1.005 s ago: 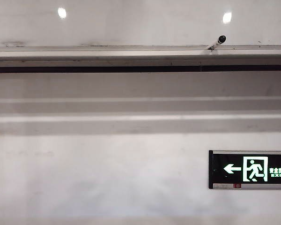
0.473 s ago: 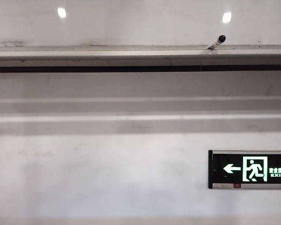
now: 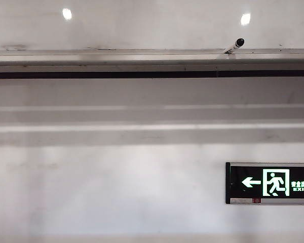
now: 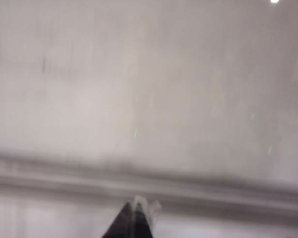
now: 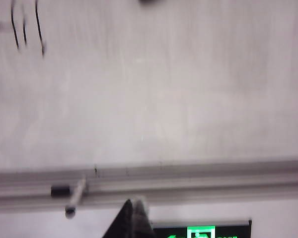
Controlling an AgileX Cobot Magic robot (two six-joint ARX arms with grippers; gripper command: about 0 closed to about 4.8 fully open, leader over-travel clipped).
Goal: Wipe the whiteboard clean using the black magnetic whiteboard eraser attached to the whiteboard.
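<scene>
Nothing has shifted in the exterior view since the earlier frames: the whiteboard (image 3: 152, 25), its silver ledge (image 3: 116, 56), the marker (image 3: 234, 45) lying on that ledge and the green exit sign (image 3: 270, 183) on the wall below are found in the same places, and neither arm is seen there.

The left gripper (image 4: 134, 218) is seen only in its wrist view, jaws pressed together, pointed at the whiteboard (image 4: 149, 84) above the ledge (image 4: 149, 186). The right gripper (image 5: 133, 218) is likewise closed and empty, aimed near the ledge (image 5: 188, 181), with the marker (image 5: 75, 197) and its loose cap (image 5: 60, 190) resting just beside its line. Black pen strokes (image 5: 20, 29) are seen on the whiteboard (image 5: 149, 89) well apart from it, and a dark shape (image 5: 149, 2), possibly the eraser, is cut off at the frame edge; that cannot be confirmed.

Both wrist pictures are blurred, so distance to the panel is hard to judge. With closed jaws, the eraser could be pushed rather than grasped. The marker could be knocked off the ledge by a low approach, and the ledge itself could be struck. Open room is offered by the broad bare board above the ledge.
</scene>
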